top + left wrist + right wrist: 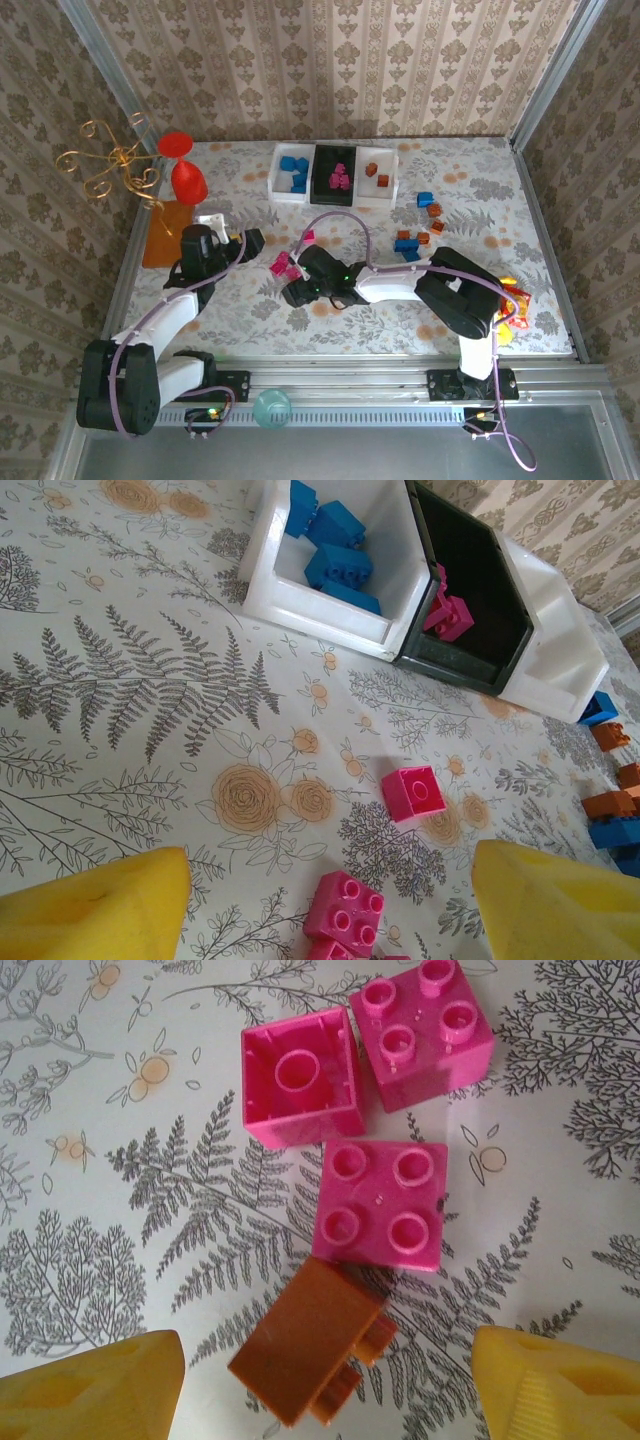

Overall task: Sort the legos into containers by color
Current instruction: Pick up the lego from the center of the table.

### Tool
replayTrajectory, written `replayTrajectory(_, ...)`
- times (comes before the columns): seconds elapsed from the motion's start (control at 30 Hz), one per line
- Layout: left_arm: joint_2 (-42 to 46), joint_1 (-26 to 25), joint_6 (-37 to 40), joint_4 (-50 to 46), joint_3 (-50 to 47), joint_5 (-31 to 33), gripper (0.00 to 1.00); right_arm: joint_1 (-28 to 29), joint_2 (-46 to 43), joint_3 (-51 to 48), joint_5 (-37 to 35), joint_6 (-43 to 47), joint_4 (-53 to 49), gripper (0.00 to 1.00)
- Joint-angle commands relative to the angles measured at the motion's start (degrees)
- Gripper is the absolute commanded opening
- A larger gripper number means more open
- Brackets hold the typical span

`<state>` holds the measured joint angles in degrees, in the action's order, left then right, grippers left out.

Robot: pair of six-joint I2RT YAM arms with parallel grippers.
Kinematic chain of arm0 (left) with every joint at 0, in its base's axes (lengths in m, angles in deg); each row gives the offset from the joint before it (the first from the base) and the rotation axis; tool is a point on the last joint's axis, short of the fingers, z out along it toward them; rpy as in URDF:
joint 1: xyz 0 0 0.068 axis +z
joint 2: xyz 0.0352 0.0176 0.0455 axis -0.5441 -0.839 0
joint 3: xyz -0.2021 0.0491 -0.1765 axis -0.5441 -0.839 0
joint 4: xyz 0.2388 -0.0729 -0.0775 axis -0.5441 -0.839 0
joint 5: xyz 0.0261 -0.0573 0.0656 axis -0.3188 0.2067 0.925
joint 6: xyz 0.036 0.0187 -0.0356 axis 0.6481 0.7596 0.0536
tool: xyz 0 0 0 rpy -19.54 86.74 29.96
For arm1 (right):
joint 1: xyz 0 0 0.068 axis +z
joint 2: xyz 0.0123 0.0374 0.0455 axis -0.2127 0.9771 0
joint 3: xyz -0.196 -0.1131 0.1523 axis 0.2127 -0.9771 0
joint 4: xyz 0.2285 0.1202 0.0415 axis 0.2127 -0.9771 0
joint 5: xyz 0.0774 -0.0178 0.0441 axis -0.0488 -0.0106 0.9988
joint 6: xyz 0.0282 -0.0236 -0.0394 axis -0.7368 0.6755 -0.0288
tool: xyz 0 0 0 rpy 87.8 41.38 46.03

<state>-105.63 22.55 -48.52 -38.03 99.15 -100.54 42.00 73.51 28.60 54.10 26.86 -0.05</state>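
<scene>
Sorting partway done. Left white bin holds blue bricks, black bin holds pink, right white bin holds orange. Loose blue and orange pieces lie on worktop.

Right tool hovers over three pink bricks and orange brick; jaws apart, nothing held. Left tool also apart, empty, left of the pink pieces.

Step in hand, by my guess: picking from the cluster. Next move calls for dropping onto one brick and closing without catching its close neighbour, then carrying it to the matching bin.

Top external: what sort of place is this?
Probably a lab test cell dressed as a home: wallpapered panels in metal framing, a floral tabletop, left arm and right arm bolted to a rail.
</scene>
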Motion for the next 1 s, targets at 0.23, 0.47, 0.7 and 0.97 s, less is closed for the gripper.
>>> replayTrajectory(0.23, 0.8, 0.4, -0.1, -0.8, -0.8, -0.6, 0.76, 0.1, 0.5, 0.5, -7.6, -1.6, -3.1, 0.62)
replayTrajectory(0.47, 0.8, 0.4, -0.1, -0.9, -0.7, -0.6, 0.76, -0.1, 0.1, 0.0, -7.5, -0.4, -3.2, 0.47)
replayTrajectory(0.7, 0.1, 0.4, -0.1, -0.7, -0.7, -0.8, 0.76, -0.1, 2.0, 0.9, -4.9, -0.1, -0.7, 0.39)
replayTrajectory(0.97, -0.9, 0.3, -0.3, 1.5, -0.6, -3.6, 0.76, -1.9, -3.5, -2.5, -4.2, -0.6, 0.3, 0.29)
